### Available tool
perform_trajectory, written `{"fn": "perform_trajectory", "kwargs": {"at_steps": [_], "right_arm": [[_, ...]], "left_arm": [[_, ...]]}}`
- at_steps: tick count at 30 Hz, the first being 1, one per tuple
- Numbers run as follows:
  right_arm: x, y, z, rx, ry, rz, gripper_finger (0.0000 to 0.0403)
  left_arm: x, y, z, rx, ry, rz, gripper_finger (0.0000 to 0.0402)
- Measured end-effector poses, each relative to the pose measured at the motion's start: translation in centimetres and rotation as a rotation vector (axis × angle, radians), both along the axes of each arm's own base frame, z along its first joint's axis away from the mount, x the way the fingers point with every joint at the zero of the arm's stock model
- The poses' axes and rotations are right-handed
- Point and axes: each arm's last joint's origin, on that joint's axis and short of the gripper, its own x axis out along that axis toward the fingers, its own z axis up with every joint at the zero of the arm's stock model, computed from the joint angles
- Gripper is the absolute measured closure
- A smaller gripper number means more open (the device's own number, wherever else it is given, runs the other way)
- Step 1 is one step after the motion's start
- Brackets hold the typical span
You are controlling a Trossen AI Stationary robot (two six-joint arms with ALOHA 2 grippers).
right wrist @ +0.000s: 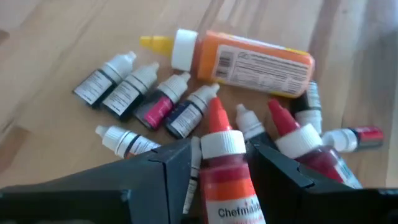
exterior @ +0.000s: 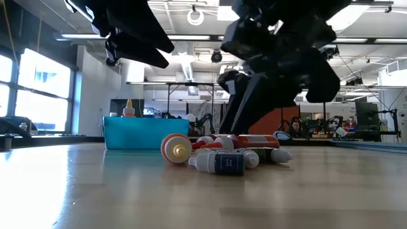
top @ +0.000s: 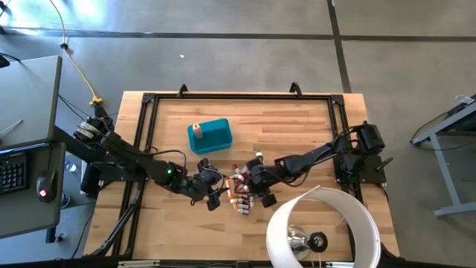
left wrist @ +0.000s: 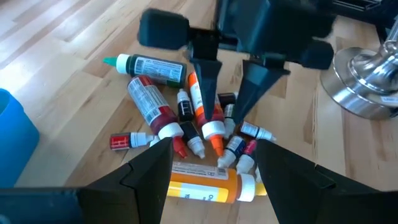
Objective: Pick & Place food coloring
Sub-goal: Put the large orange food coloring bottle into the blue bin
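The food coloring [top: 242,191] is a heap of small squeeze bottles lying on their sides on the wooden table, also seen in the low view [exterior: 222,156]. One more bottle [top: 197,131] stands in the teal bin [top: 216,138]. My right gripper [right wrist: 221,162] is down in the heap, open, with a finger on each side of a red-orange white-collared bottle [right wrist: 225,177]. My left gripper [left wrist: 214,149] hangs open above the heap's left side and holds nothing. Under it lies a large orange bottle [left wrist: 205,183]. My right gripper comes slanting down from the table's right, its fingers [left wrist: 205,81] lying along the red-orange bottle [left wrist: 204,112], one close on each side of its body below the white collar. The bottle lies on the heap. Whether the fingers touch it I cannot tell.
The teal bin stands on the table behind the heap, toward the far left. A white lamp shade [top: 327,231] with a metal base [left wrist: 367,81] sits at the near right, close to my right arm. A black frame [top: 149,100] runs round the table top.
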Motion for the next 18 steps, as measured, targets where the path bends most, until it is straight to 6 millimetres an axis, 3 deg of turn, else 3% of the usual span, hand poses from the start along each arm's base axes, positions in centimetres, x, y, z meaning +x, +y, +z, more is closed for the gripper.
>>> {"fn": "perform_trajectory", "kwargs": {"at_steps": [7, 18], "right_arm": [[1.8, 0.3, -0.8, -0.09, 0.094, 0.014, 0.0247], [1.6, -0.3, -1.7, -0.107, 0.178, 0.003, 0.0247]], "left_arm": [[-0.1, 0.0, -0.2, 0.002, 0.022, -0.009, 0.0174], [-0.1, 0.0, -0.2, -0.001, 0.026, -0.014, 0.0174]]}}
